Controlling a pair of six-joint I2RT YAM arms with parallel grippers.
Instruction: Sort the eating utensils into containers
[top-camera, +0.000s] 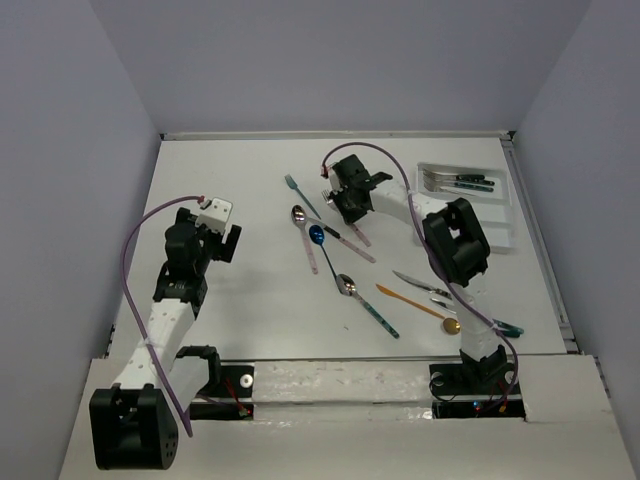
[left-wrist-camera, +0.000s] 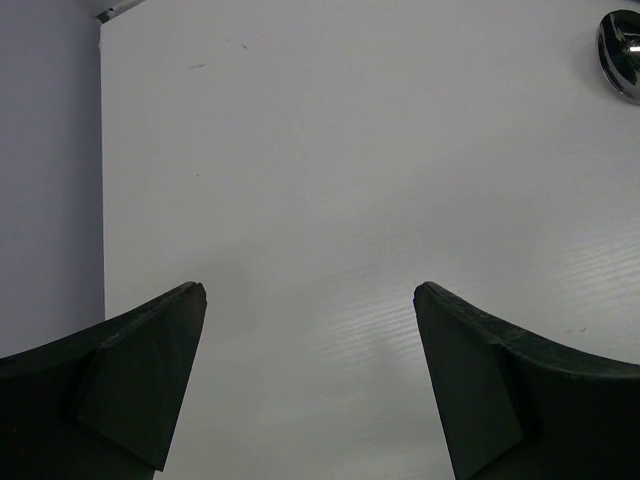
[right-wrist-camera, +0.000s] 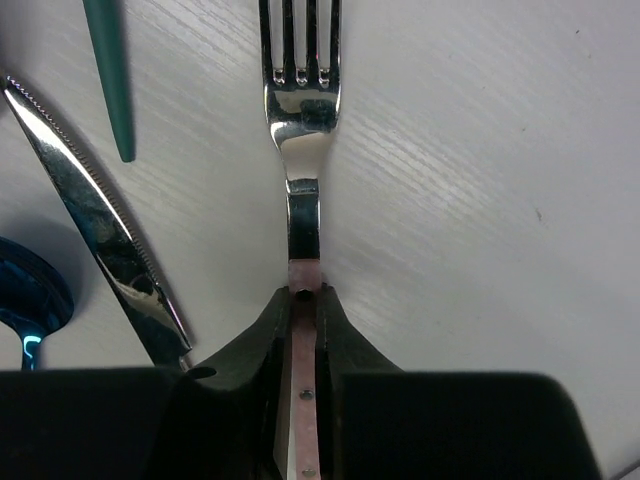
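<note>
Pink-handled fork (right-wrist-camera: 302, 130) — pinched in outstretched right arm's fingers (right-wrist-camera: 350, 345).

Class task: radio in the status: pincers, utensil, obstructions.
Right pincer shut on pink-handled fork. Left pincer open, empty. Knife close beside fork, not touching.

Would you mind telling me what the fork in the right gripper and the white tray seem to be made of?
The fork in the right gripper: head looks like polished steel, since it mirrors its surroundings; the pink handle is matte, perhaps plastic or coated metal. The tray: smooth, white, moulded walls, probably plastic.
</note>
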